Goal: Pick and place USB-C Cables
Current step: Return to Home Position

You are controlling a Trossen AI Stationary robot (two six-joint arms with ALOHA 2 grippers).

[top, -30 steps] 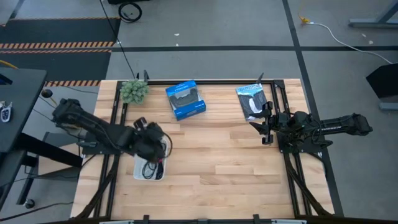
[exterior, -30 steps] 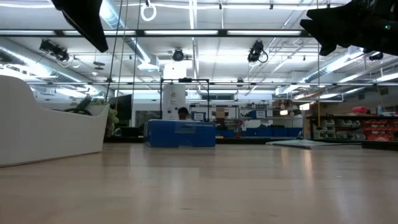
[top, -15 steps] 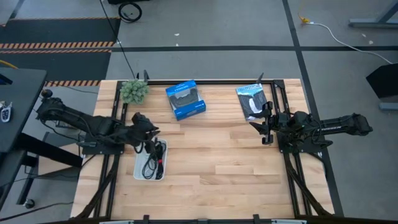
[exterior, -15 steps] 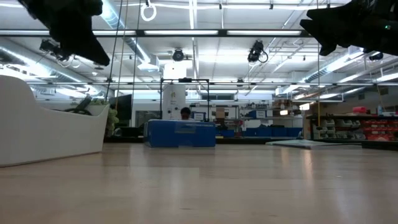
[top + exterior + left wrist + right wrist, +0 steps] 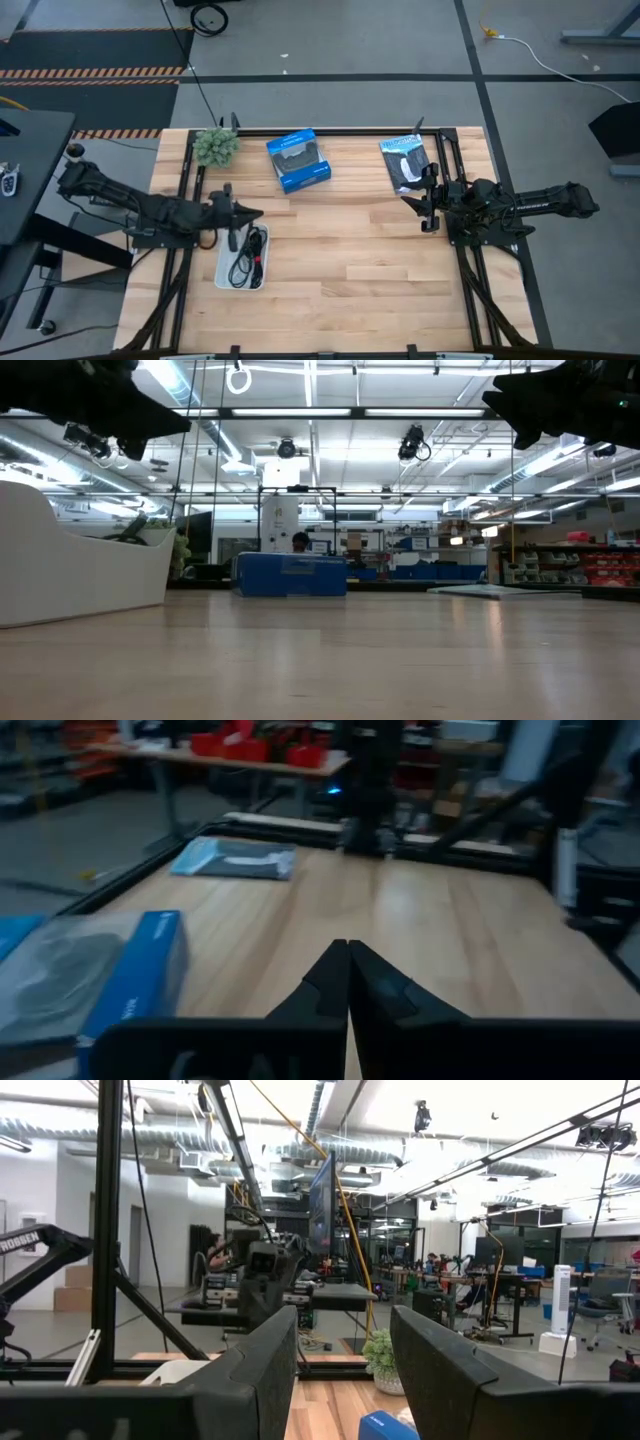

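Dark coiled USB-C cables [image 5: 252, 250], one with a red tie, lie in a white tray [image 5: 226, 272] at the table's left. I cannot make out the white cable against the tray. My left gripper [image 5: 247, 212] is shut and empty. It lies level just beyond the tray's far end and points toward the table's right; its closed fingers show in the left wrist view [image 5: 347, 982]. My right gripper [image 5: 421, 207] waits open and empty at the table's right, near the packet; its fingers stand apart in the right wrist view [image 5: 345, 1342].
A blue box [image 5: 298, 160] and a black-and-white packet [image 5: 405, 162] lie along the far edge. A small green plant [image 5: 215, 147] stands at the far left corner. Black frame rails [image 5: 182, 200] run down both sides. Bare wood lies between the arms.
My left gripper has stayed at nearly the same place and height. It has tipped from pointing down to lying level. The cables in the tray, partly hidden under it before, now show more. The right arm has kept still.
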